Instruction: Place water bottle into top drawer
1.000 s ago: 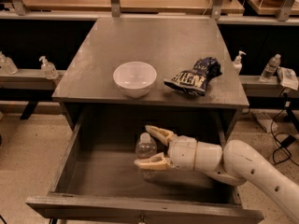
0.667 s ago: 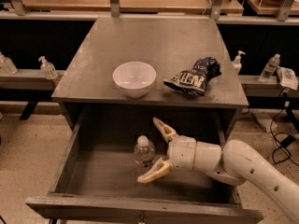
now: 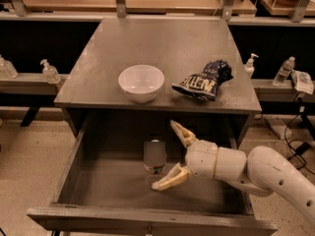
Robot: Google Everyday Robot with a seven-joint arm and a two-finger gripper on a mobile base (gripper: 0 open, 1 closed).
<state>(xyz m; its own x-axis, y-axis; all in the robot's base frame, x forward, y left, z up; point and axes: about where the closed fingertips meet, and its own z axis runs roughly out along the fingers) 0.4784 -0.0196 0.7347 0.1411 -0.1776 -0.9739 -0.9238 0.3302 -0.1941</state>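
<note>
The water bottle [image 3: 154,157] stands upright on the floor of the open top drawer [image 3: 147,219], near its middle. It is clear with a white cap and a dark label band low down. My gripper [image 3: 170,154] is inside the drawer just right of the bottle. Its two tan fingers [image 3: 181,132] are spread wide, one behind and one in front of the bottle's right side, and neither touches it. My white arm reaches in from the lower right.
On the grey cabinet top [image 3: 162,43] stand a white bowl [image 3: 141,82] and a dark crumpled chip bag [image 3: 203,80]. Pump sanitizer bottles [image 3: 49,71] sit on side shelves, and a small clear bottle [image 3: 285,71] stands at the far right. Cables lie on the floor at right.
My gripper was shut on the bottle a second ago. Its fingers have opened wide and let go, and the bottle now stands free in the drawer.
</note>
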